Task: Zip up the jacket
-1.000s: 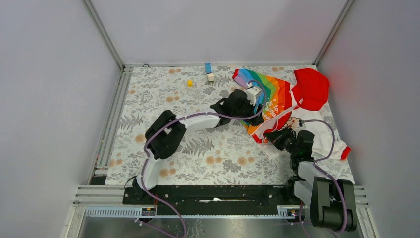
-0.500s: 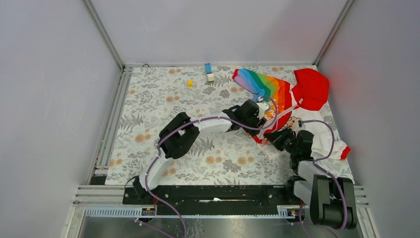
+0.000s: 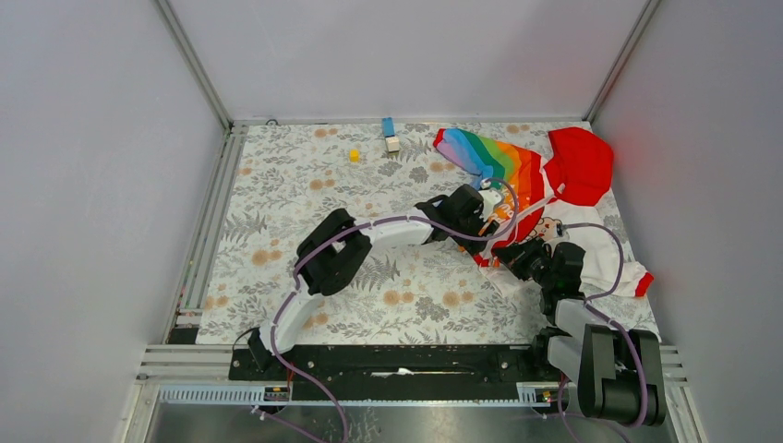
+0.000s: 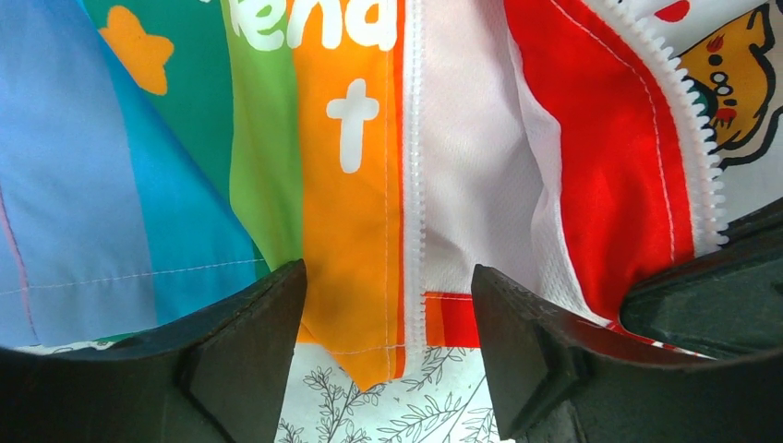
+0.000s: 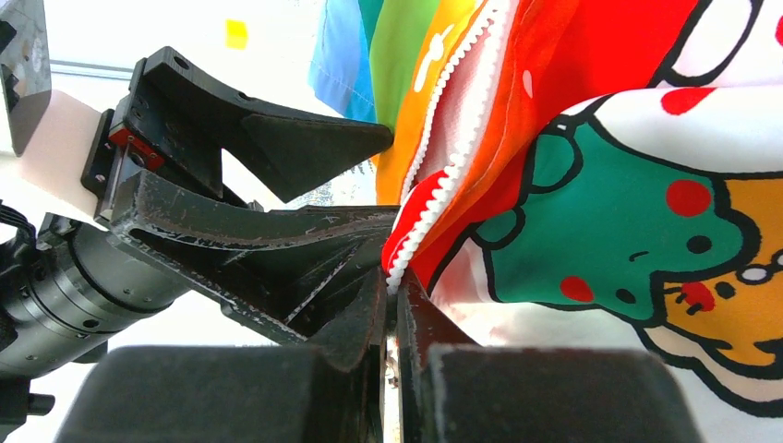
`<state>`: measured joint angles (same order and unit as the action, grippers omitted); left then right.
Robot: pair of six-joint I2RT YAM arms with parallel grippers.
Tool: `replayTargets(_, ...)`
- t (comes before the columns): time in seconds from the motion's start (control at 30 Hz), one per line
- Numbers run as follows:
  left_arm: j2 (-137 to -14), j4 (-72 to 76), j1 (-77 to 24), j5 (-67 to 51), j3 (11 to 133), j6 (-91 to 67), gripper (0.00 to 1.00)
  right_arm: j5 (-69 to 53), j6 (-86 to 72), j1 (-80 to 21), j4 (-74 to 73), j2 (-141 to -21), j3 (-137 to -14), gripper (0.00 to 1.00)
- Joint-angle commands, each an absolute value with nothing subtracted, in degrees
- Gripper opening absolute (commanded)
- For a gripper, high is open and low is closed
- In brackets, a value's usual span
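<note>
The jacket (image 3: 531, 180) lies at the table's far right: rainbow panel, red hood, white printed body. In the left wrist view its orange hem corner and white zipper tape (image 4: 414, 212) lie between my open fingers. My left gripper (image 3: 494, 214) is open at the bottom of the jacket's front opening, jaws either side of the zipper end. My right gripper (image 3: 513, 251) is shut on the other front edge, pinching the white zipper teeth (image 5: 434, 198) where they enter its jaws. In the right wrist view the left gripper's black fingers (image 5: 305, 138) sit just beside mine.
A small yellow block (image 3: 354, 155) and a blue-and-white block (image 3: 390, 134) lie at the far middle of the floral tablecloth (image 3: 369, 277). Grey walls close in both sides and the back. The jacket's red-cuffed sleeve (image 3: 637, 279) lies near the right edge.
One second ago my left gripper was over the rainbow panel; it has moved down and slightly nearer, to the jacket's bottom hem beside the right gripper. The right gripper has stayed put.
</note>
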<state>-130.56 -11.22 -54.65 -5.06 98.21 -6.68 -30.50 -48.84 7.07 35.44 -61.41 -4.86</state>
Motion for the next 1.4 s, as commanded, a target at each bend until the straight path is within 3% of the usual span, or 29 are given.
replayTargets(0.0,-126.8,-13.2,-54.4,-7.6,100.8,-8.4,0.70,-30.2,-48.7,6.7,37.9,-61.5,-5.5,0.00)
replayTargets(0.17,-127.8,-14.7,-54.1,-7.3,101.9,-8.6,0.62,-30.2,-48.8,6.7,38.1,-61.6,-5.5,0.00)
replayTargets(0.43,-123.4,-12.1,-54.0,-8.7,99.2,-8.4,0.69,-30.3,-48.9,6.5,38.6,-62.3,-5.6,0.00)
replayTargets(0.7,-124.9,-13.3,-53.4,-8.2,100.2,-8.2,0.61,-30.3,-48.9,6.2,38.6,-62.5,-5.7,0.00)
replayTargets(1.2,-131.8,-15.8,-55.1,-3.7,103.2,-5.3,0.60,-30.0,-49.0,6.0,38.6,-62.4,-5.7,0.00)
replayTargets(1.37,-132.5,-16.1,-55.5,-0.4,103.5,-4.7,0.46,-30.1,-49.0,6.0,38.5,-62.0,-5.6,0.00)
